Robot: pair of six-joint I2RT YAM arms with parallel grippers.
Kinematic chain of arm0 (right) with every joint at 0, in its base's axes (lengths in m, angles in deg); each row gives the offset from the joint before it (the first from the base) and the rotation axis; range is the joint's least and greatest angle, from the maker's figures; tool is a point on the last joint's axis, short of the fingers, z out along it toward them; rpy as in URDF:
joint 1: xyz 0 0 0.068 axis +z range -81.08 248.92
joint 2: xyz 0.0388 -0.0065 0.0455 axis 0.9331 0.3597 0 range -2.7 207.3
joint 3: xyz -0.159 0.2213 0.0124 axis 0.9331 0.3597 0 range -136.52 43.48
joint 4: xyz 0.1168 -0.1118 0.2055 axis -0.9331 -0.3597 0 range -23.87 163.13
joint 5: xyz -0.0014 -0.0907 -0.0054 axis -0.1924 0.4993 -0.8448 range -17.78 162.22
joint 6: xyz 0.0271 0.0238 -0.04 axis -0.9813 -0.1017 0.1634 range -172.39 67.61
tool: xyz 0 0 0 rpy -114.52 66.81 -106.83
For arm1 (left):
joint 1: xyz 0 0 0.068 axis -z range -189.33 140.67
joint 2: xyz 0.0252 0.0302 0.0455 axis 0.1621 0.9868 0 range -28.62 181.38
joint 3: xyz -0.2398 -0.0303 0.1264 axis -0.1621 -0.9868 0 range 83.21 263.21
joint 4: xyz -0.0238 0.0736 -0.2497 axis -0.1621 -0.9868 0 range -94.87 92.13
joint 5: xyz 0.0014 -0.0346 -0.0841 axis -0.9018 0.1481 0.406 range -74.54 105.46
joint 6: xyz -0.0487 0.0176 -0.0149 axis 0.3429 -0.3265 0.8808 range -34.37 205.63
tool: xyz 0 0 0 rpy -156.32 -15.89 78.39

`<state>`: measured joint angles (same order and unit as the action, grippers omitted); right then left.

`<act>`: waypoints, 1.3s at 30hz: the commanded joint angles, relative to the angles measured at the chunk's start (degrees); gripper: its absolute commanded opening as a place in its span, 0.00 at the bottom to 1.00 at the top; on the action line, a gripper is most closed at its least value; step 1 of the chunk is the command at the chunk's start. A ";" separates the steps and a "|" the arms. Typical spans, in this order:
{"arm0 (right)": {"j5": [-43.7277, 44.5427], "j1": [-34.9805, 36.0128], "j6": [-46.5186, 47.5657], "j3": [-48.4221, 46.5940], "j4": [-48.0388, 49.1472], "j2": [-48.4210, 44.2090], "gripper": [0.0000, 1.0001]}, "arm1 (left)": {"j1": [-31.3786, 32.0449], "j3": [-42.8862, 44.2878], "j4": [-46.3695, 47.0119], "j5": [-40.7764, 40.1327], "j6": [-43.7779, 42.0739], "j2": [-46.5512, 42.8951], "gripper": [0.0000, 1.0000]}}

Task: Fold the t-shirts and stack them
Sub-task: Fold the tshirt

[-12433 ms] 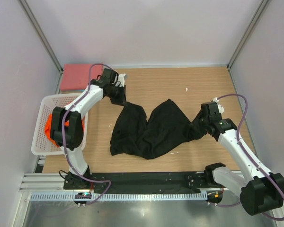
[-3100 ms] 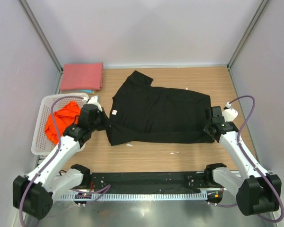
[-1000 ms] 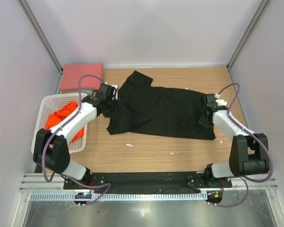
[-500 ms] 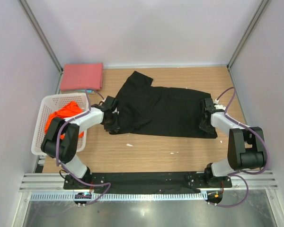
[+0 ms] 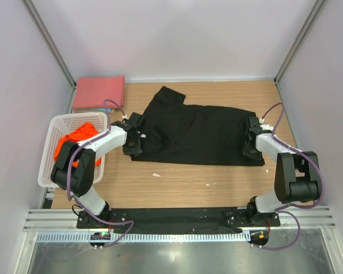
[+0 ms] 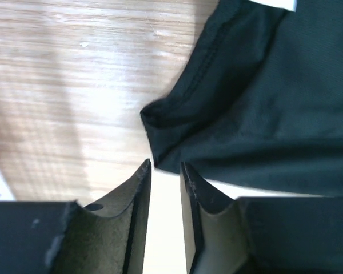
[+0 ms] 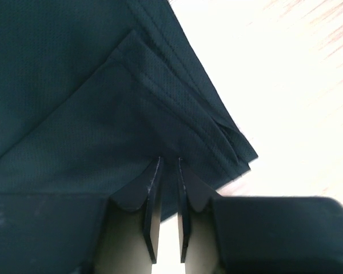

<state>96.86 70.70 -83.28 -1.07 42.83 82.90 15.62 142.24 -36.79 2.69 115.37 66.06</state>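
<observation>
The black t-shirt lies spread flat across the middle of the table. My left gripper is at its near-left corner. In the left wrist view the jaws stand a narrow gap apart with bare table between them, and the shirt's corner lies just ahead of the tips. My right gripper is over the near-right corner. Its jaws are a narrow gap apart, tips on the flat black cloth. The pinkish-red shirt lies folded at the back left. The orange shirt is bunched in the basket.
A white mesh basket stands at the left edge beside the left arm. Small white scraps lie on the wood in front of the shirt. Grey walls close in the table on three sides.
Both grippers have moved down and outward at the shirt's near corners over the last second. The shirt has shifted only slightly.
</observation>
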 commanded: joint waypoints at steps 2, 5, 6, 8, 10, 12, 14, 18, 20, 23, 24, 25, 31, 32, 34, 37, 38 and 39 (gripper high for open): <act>-3.37 -0.29 2.85 -4.13 -2.39 -6.57 0.23 | 0.28 4.25 -5.20 -2.69 -0.38 -6.51 0.31; -10.55 -0.11 3.91 -6.94 -2.13 -10.80 0.26 | -0.42 5.31 -4.42 -0.42 -0.82 -7.40 0.35; -15.54 0.58 4.09 -7.30 0.66 -12.29 0.27 | -1.12 5.40 -3.80 1.68 -0.91 -7.05 0.36; -22.59 1.90 4.09 -7.56 7.75 -12.57 0.29 | -3.85 5.31 -1.53 8.68 -1.43 -6.08 0.36; -30.32 5.41 3.91 -9.05 12.09 -9.77 0.30 | -5.95 4.70 1.54 12.41 -1.61 -3.80 0.34; -32.80 10.49 4.35 -12.02 17.81 -6.26 0.30 | -6.58 4.87 2.18 17.78 -1.61 -0.39 0.33; -35.10 14.02 5.66 -15.37 20.45 -0.19 0.30 | -6.58 5.92 0.69 17.18 -1.79 1.73 0.30; -36.33 20.80 10.23 -22.14 24.58 8.95 0.34 | -6.49 6.19 -2.39 9.48 -1.87 4.99 0.29; -39.82 22.12 11.56 -25.57 26.16 14.38 0.35 | -6.58 5.93 -4.23 6.38 -2.05 5.26 0.28; -45.10 23.00 12.44 -29.97 26.87 21.32 0.38 | -6.58 4.44 -5.64 3.11 -1.96 4.30 0.27; -46.17 23.26 12.79 -31.19 26.70 22.93 0.38 | -6.58 3.91 -5.91 2.59 -1.79 3.68 0.27; -47.13 23.70 13.31 -33.73 26.27 24.86 0.38 | -6.58 3.47 -6.43 1.97 -1.44 3.15 0.27; -50.39 27.57 15.25 -41.75 24.24 34.10 0.34 | -6.58 7.32 -9.77 0.30 -1.61 -1.24 0.30; -50.48 27.92 15.16 -42.54 24.59 35.06 0.34 | -6.49 8.81 -11.25 -0.14 -1.87 -1.33 0.30; -50.48 28.80 15.51 -45.08 24.33 37.60 0.33 | -6.49 12.67 -12.32 -0.50 -1.96 -1.60 0.31; -50.57 29.68 16.22 -48.34 23.19 40.86 0.32 | -6.49 14.36 -8.82 3.44 -1.79 -2.30 0.31; -50.40 29.86 16.22 -48.87 23.01 41.39 0.32 | -6.58 14.28 -7.50 6.77 -1.09 -2.30 0.31; -50.40 29.95 16.22 -49.57 22.92 42.10 0.31 | -6.58 14.02 -6.36 8.10 -0.56 -2.13 0.31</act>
<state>47.77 100.30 -68.66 -46.82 65.34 123.71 9.04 155.18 -45.82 6.16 113.86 65.97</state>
